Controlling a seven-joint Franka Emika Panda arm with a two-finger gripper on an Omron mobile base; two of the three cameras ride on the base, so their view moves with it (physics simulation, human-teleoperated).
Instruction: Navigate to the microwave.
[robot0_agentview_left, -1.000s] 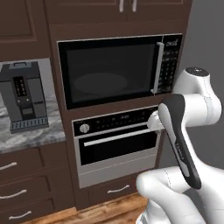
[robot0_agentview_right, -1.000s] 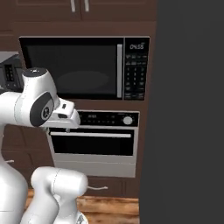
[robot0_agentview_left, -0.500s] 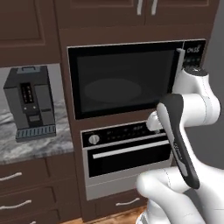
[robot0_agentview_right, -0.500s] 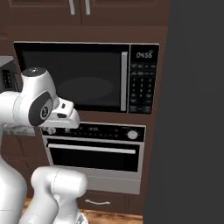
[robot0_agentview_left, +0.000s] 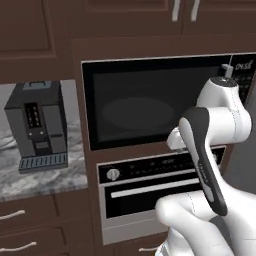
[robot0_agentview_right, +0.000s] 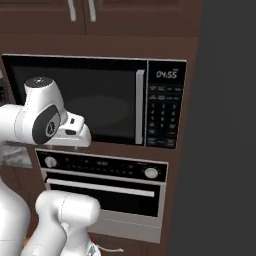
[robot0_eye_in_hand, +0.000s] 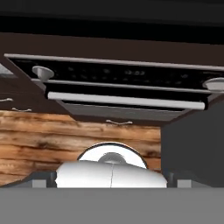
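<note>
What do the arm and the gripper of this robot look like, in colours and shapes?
The arm is glossy white, built of rounded, bulbous links, with a long dark grey panel on one link and dark round joint caps. No cables show, only small, faint markings. The gripper itself has a white body with dark grey finger pads.

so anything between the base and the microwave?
Nothing visible. The microwave sits straight ahead above the oven, and only the robot's own arm crosses the view. The coffee machine stands off to the left on the counter.

dim even render, soft blur (no glare)
</note>
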